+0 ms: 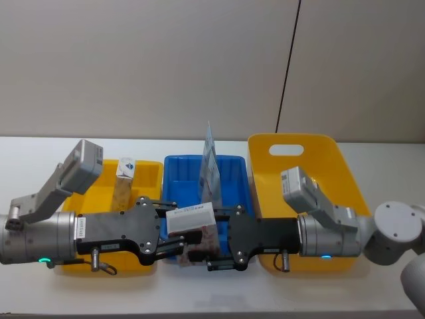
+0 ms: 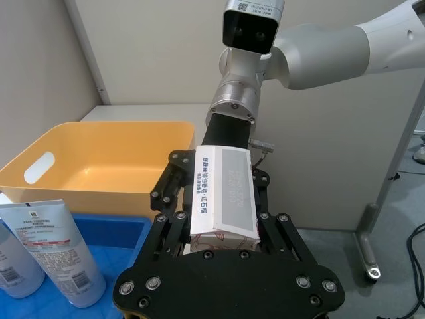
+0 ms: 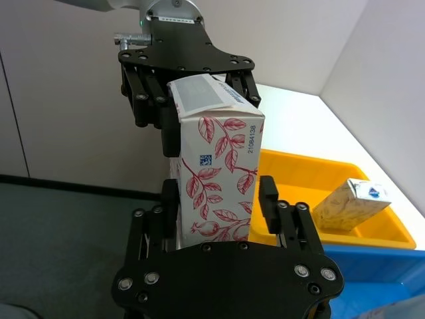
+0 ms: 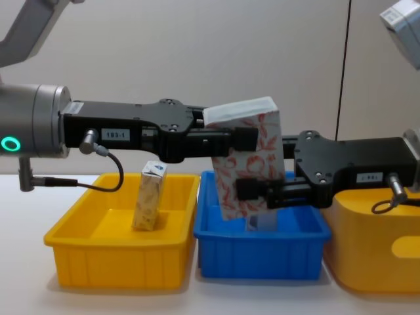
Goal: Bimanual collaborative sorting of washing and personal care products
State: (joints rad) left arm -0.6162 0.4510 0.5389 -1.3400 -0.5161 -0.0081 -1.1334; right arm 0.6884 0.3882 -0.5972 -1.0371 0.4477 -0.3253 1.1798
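Observation:
A white box with a red floral print (image 4: 251, 157) hangs tilted over the blue bin (image 4: 262, 252), held by my left gripper. My left gripper (image 4: 226, 140) is shut on its upper part and my right gripper (image 4: 254, 190) is closing around its lower part. From the left wrist the box (image 2: 222, 199) sits between my black fingers (image 2: 174, 183). The right wrist view has the box (image 3: 219, 179) between the right gripper's fingers (image 3: 267, 199). A light-blue pouch (image 1: 210, 165) stands in the blue bin (image 1: 179, 174). A narrow cream carton (image 4: 149, 195) stands in the yellow tray (image 4: 85, 252).
A deep yellow bin (image 1: 299, 163) with a handle slot stands right of the blue bin. The three containers stand side by side near the table's front edge. A dark seam (image 1: 287, 73) runs down the wall behind.

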